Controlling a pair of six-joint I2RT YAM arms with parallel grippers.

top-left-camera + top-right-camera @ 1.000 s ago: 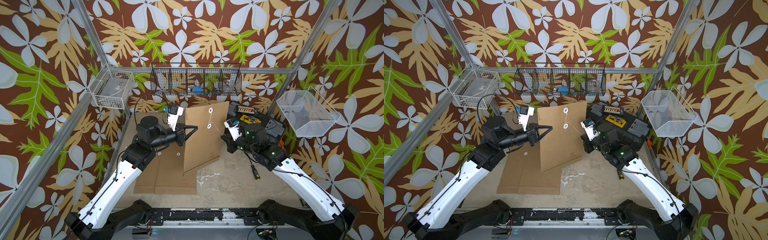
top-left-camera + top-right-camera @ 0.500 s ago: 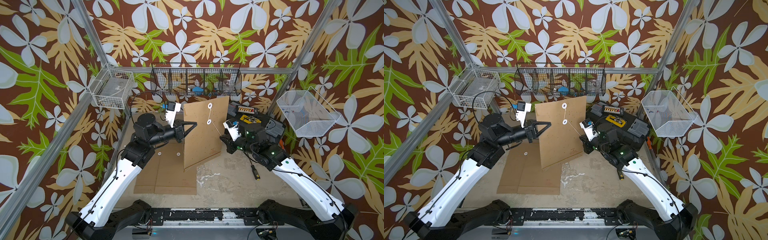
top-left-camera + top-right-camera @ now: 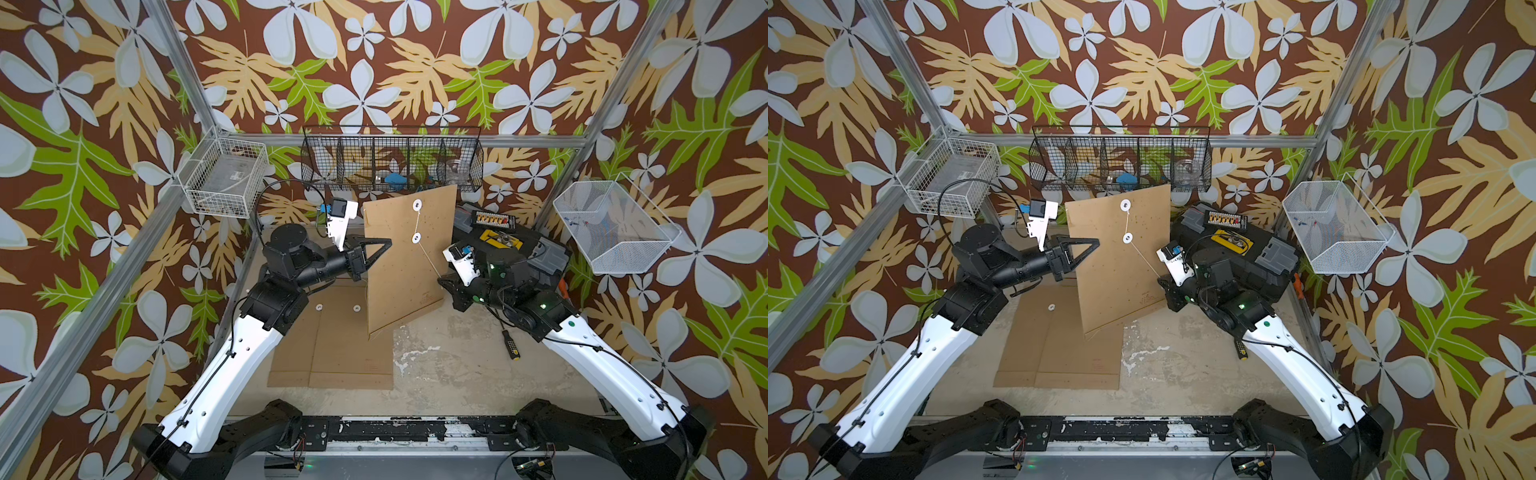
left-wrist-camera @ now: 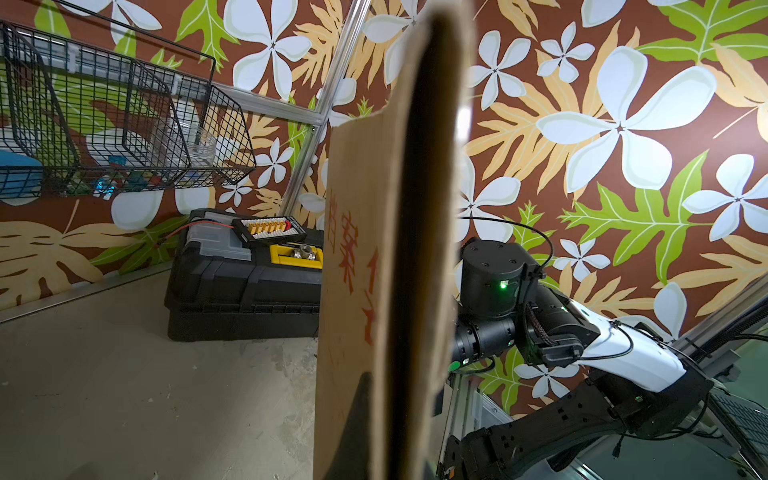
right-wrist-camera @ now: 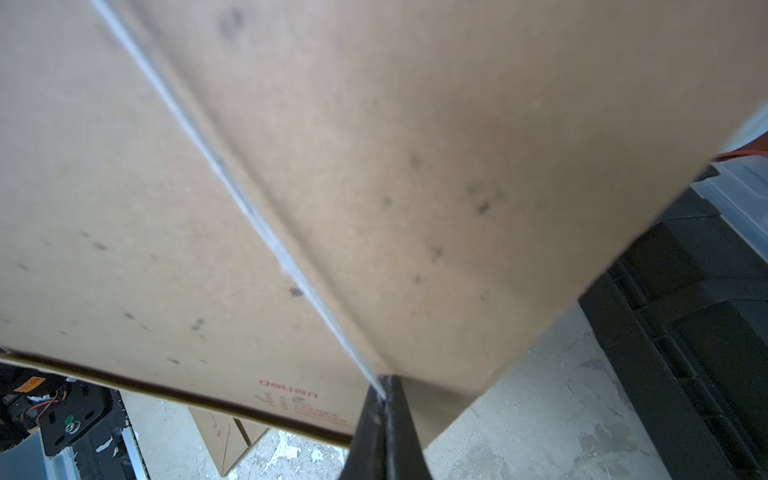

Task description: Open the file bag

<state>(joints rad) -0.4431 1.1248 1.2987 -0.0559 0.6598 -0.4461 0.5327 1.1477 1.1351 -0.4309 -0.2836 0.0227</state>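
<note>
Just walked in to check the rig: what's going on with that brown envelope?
The left hand is clamped on the edge of a brown file bag, holding it upright. The right hand pinches the bag's white string, which is pulled taut from the lower closure disc. The string also runs up to the upper disc, so the bag looks not yet opened. Beneath it, other file bags lie flat on the table.

Left wrist view: file bag (image 4: 390,249) edge-on, blurred, cut by frame edges, hides right gripper (image 5: 384,386). Black basket (image 3: 357,143) contents, upper centre in both top views: too small to ID.
</note>
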